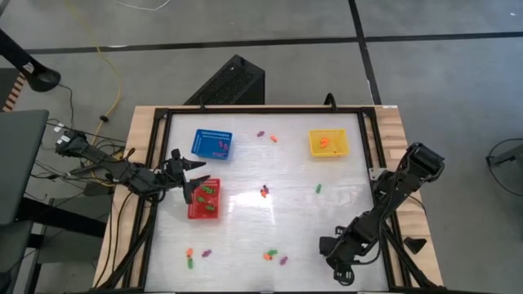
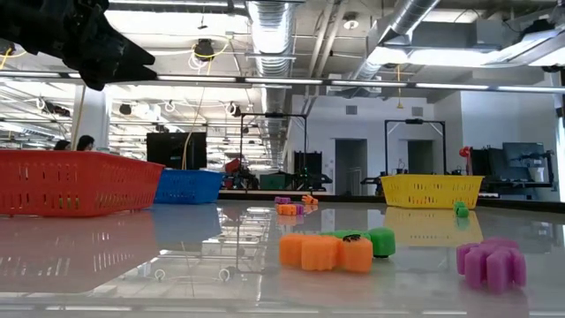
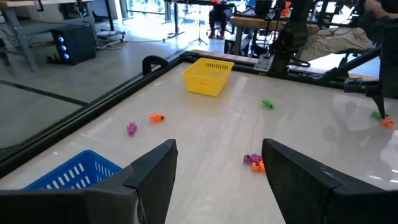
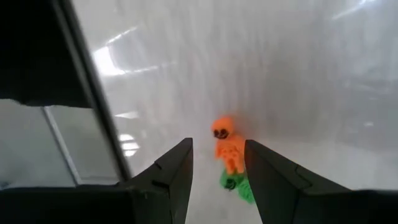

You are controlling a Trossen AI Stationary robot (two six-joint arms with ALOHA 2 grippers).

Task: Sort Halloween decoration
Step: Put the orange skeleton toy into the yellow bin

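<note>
The right gripper (image 1: 338,266), fingers parted and empty, pointed straight at an orange trinket (image 4: 227,148) lying lengthwise ahead of its tips, well apart from the red basket (image 1: 204,216) under the open-fingered, farther left gripper (image 1: 196,181).

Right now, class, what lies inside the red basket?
The high view shows green trinkets in the red basket. The open left gripper hangs over its upper end, hiding part of the inside, so a full count is impossible.

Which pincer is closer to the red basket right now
Left. The left pincer hovers at the red basket's upper edge, while the right pincer sits far across the table near the bottom right.
</note>
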